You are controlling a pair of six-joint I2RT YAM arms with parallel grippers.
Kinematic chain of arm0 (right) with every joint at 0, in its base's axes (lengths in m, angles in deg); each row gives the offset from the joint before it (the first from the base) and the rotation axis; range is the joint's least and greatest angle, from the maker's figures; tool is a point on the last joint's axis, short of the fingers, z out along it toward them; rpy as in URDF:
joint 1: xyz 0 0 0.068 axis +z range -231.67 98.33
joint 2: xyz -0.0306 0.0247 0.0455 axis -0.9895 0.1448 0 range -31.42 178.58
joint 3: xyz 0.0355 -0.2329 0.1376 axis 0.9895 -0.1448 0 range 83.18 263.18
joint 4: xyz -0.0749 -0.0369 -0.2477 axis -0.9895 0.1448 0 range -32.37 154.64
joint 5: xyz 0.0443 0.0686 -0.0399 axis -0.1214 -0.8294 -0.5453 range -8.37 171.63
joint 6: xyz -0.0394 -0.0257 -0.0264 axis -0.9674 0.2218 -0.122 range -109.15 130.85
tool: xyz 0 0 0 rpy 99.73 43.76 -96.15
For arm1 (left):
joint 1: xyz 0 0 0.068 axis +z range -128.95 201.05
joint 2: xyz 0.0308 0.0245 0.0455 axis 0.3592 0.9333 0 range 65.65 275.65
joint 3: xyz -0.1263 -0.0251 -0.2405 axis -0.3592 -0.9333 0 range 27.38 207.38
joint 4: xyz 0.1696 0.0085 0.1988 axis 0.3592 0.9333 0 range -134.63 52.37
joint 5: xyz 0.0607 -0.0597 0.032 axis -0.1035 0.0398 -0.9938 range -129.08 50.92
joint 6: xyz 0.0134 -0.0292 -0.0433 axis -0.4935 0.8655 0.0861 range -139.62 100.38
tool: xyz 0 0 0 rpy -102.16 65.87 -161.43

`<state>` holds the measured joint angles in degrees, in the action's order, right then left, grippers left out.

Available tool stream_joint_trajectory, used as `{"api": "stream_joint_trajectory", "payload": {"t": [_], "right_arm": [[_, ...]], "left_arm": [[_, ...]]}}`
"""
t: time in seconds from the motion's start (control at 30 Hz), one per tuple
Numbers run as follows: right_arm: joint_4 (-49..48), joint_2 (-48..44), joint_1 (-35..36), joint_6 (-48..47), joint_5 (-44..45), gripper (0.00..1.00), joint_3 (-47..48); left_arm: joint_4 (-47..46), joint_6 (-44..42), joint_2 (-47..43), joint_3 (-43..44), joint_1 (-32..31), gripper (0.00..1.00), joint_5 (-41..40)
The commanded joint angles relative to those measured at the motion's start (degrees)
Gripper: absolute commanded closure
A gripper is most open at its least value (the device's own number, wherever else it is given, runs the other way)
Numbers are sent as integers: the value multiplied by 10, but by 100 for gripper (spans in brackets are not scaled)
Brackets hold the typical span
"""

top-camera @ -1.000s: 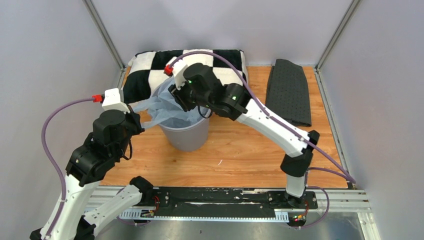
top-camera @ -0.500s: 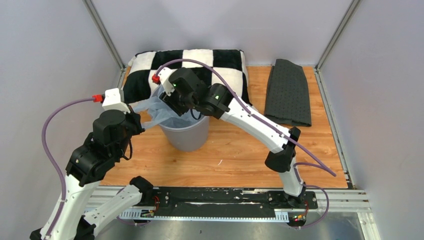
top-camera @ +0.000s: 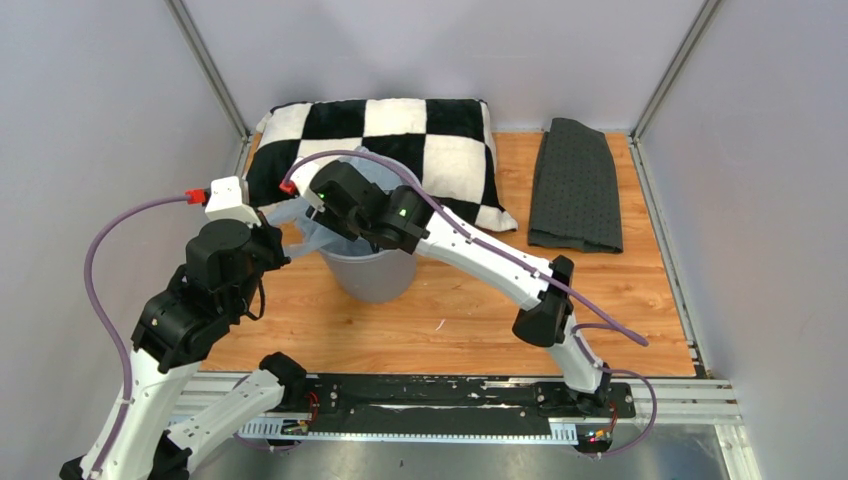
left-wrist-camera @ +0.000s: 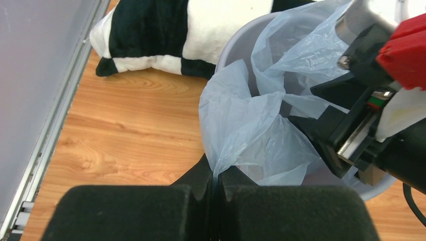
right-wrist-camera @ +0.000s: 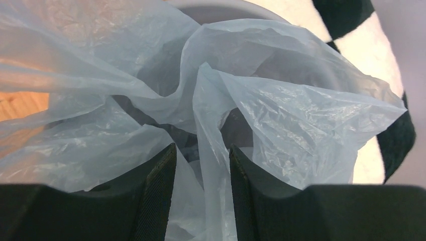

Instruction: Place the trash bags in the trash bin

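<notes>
The left fingers (left-wrist-camera: 207,176) are clenched on a corner of the pale blue trash bag (left-wrist-camera: 251,125), just outside the 9 o'clock side of the trash bin (top-camera: 375,275). The right fingers (right-wrist-camera: 166,165) stand part-way apart over the bin's mouth, and a loose fold of the bag runs between them. The bag drapes over the rim and sags inside. A checkered pillow (top-camera: 400,130) lies at the bin's 12 o'clock on the counter (top-camera: 480,320).

The trash bag (left-wrist-camera: 251,125) is thin, translucent plastic, crinkled and a little glossy. The trash bin (top-camera: 375,278) is smooth, matt grey plastic. The pillow (top-camera: 420,125) looks like soft plush cloth, the mat (top-camera: 575,185) is rough and dotted, the table (top-camera: 330,330) is smooth wood.
</notes>
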<state>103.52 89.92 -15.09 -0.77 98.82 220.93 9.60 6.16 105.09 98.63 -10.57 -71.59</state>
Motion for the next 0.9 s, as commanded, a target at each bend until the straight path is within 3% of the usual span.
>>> {"api": "stream_joint_trajectory", "payload": {"t": [0.0, 0.23, 0.5, 0.67, 0.87], "right_arm": [[-7, 17, 13, -40, 78, 55, 16], [-10, 18, 15, -52, 105, 58, -5], [-11, -22, 15, -35, 108, 100, -4], [-30, -103, 14, -1, 117, 100, -47], [-63, -226, 5, 59, 120, 100, -193]], "left_arm": [[9, 5, 2, -1, 3, 100, 5], [9, 7, 3, 0, 3, 100, 6], [9, 6, 0, -4, 3, 100, 3], [11, 0, -11, -16, 3, 100, -4], [17, 4, -28, -39, 3, 100, -12]]}}
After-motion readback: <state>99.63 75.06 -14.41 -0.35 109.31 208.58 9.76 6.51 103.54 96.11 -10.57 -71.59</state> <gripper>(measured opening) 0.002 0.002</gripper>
